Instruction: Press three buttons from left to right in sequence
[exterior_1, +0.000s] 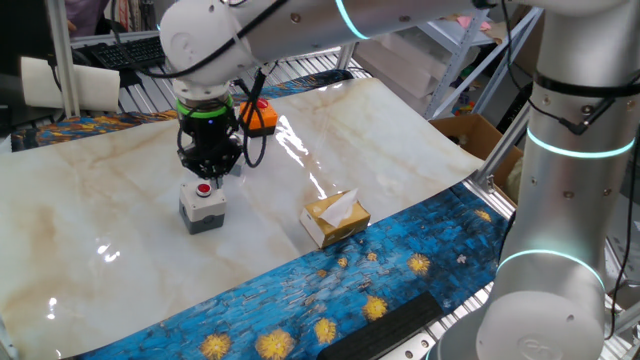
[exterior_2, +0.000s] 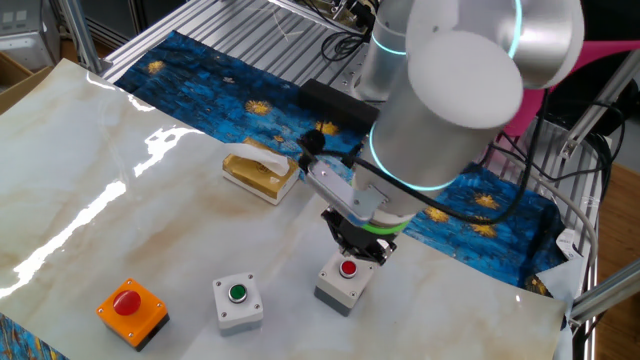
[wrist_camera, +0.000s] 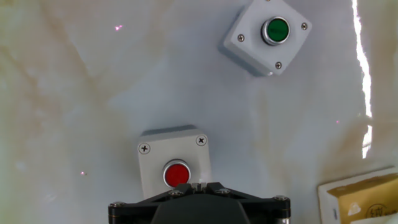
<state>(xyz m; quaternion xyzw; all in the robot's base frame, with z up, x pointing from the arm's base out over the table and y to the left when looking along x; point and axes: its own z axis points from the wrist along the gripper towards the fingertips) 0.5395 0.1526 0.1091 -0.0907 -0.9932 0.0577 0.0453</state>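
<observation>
A: The end effector (exterior_2: 358, 249) is hanging right over the grey box with the red button (exterior_2: 347, 280), tips just above the red cap. In the hand view the fingertips look pressed together at the bottom edge, right beside the cap.

B: Agreed, no gap between them that I can see, and nothing held. So where do the three sit?

A: In a row on the marble bench (exterior_2: 120, 200). The grey box with the green button (exterior_2: 238, 300) is just beside the first one, and the orange box with the red button (exterior_2: 131, 307) sits at the far end. In one fixed view the green-button box is mostly hidden behind the arm.

B: What could spoil this?

A: In the hand view the tips look slightly off the cap's centre. Come down like that and they could land on the grey lid, so no press. An off-centre shove might also tilt or slide the box, since nothing seems to fix it to the smooth bench.

B: And a wrong order?

A: That's a risk too: the green one is close, so overshooting to it would break the sequence.

B: Any containers?

A: Only the tan tissue box (exterior_2: 261, 170), well apart, with a white tissue sticking out of its top.
</observation>
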